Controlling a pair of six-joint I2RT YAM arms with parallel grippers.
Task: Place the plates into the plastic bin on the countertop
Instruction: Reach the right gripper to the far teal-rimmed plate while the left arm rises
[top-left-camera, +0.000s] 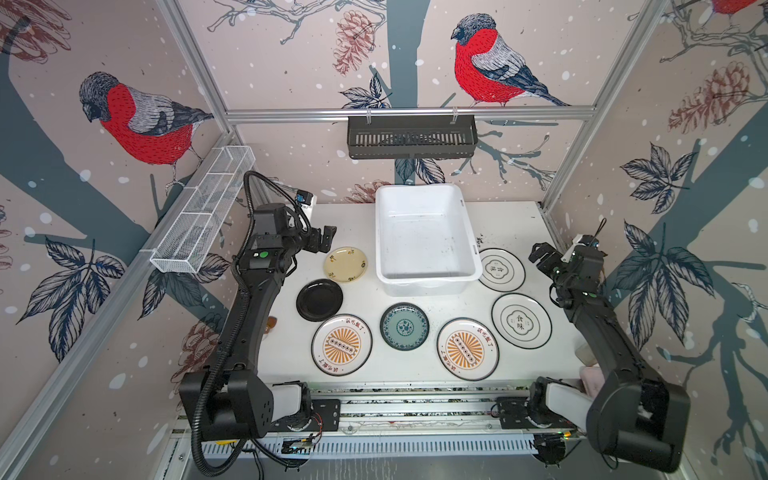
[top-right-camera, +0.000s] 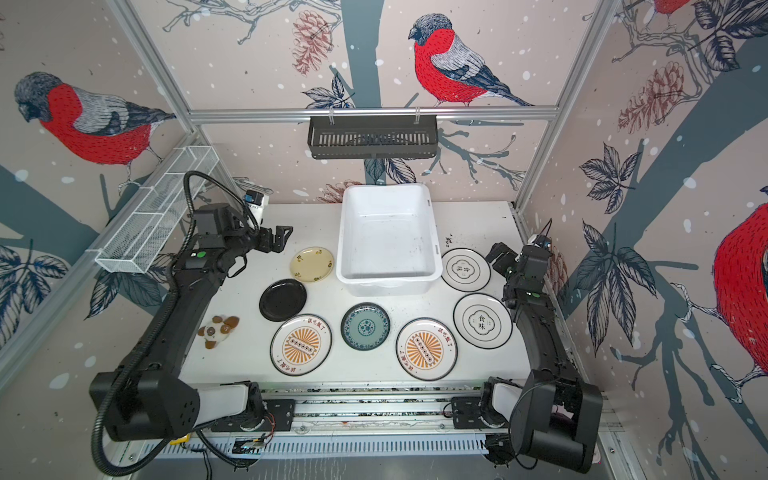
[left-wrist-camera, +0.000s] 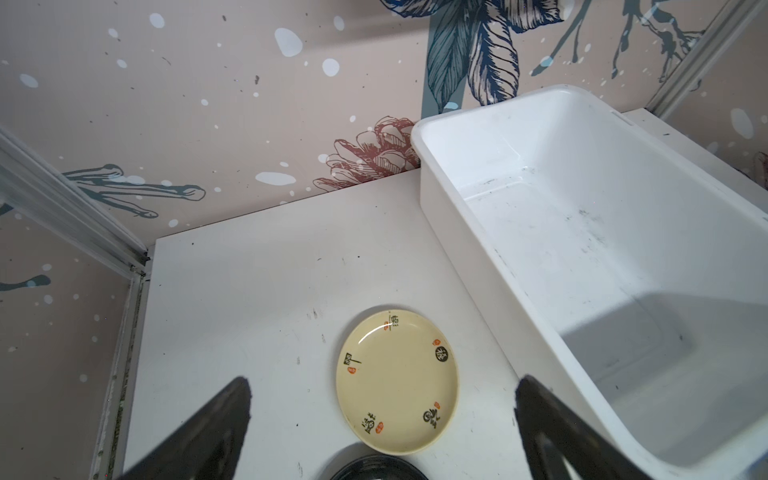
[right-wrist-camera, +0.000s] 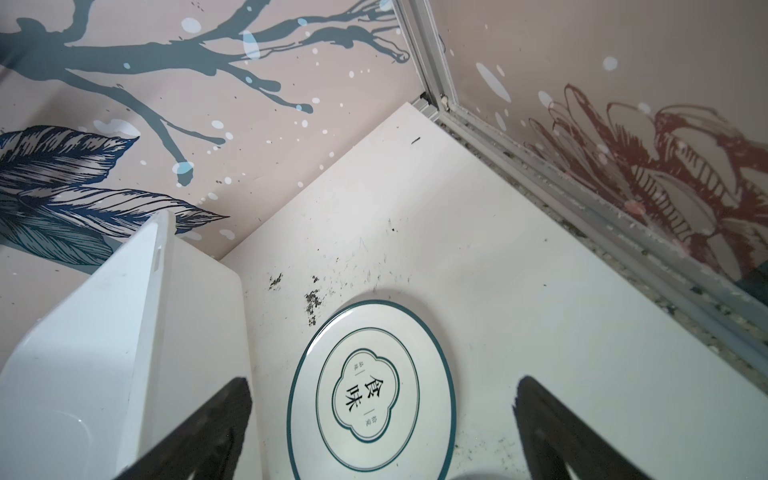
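Countertop (top-left-camera: 357, 222) bears the white plastic bin (top-left-camera: 428, 277) toward the back, with seven plates lying flat outside it. The pale yellow plate (top-left-camera: 345, 264) and black plate (top-left-camera: 319, 299) sit to its left. The left sunburst plate (top-left-camera: 341, 344), teal patterned plate (top-left-camera: 404, 326) and right sunburst plate (top-left-camera: 467, 349) sit in front. The near quatrefoil plate (top-left-camera: 521, 321) and far quatrefoil plate (top-left-camera: 501, 269) sit to its right. The left gripper (top-left-camera: 324, 239) hovers near the yellow plate, jaws spread wide and holding nothing. The right gripper (top-left-camera: 541, 254), equally wide and empty-handed, hangs just beside the far quatrefoil plate.

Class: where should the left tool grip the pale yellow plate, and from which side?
Probably the raised rim of the yellow plate, on the edge nearest the left tool, coming from above. It lies flat, so only the upturned lip offers a pinch.
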